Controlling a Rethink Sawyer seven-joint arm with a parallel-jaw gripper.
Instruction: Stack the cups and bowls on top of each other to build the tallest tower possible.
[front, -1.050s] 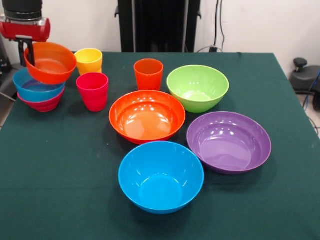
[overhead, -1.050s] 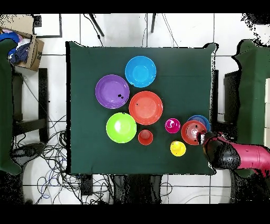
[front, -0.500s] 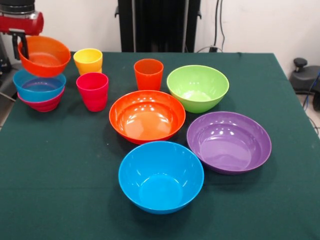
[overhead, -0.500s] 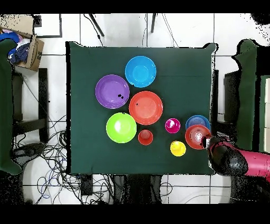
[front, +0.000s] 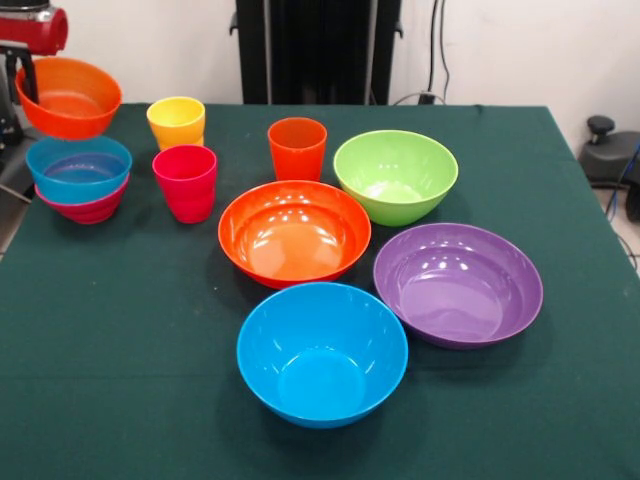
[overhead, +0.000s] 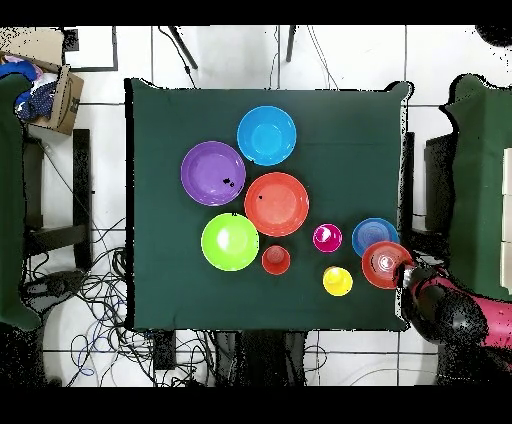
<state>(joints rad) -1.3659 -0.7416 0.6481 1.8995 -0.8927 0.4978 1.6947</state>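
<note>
Nearest on the green-clothed desk (front: 120, 380), a large blue bowl (front: 322, 352), upright and empty. Just beyond and to the right, a large purple bowl (front: 458, 283), its rim close beside the blue one. Behind the blue bowl, at mid-desk, a large orange bowl (front: 294, 231), with a lime green bowl (front: 396, 175) just behind and right of it, rims nearly touching. Left of the orange bowl, a red-pink ridged cup (front: 185, 181); farther back, an orange cup (front: 297, 147) and, left of that, a yellow cup (front: 176, 121), all three upright and apart from one another. At the left edge of the desk, a small translucent blue bowl (front: 78, 169) nested in a small magenta bowl (front: 85, 209), forming a low two-piece tower. Above and behind that pair, at the far left, a small translucent orange bowl (front: 68, 96) lifted clear of the desk and tilted slightly, its far left rim pinched by the end effector (front: 20, 72), dark fingers under a red wrist at the top corner. From overhead, the same orange bowl (overhead: 386, 264) beside the blue one (overhead: 374, 232), overlapping its rim and partly past the desk's edge, with the red and black arm (overhead: 455, 315) reaching in from off the desk.
</note>
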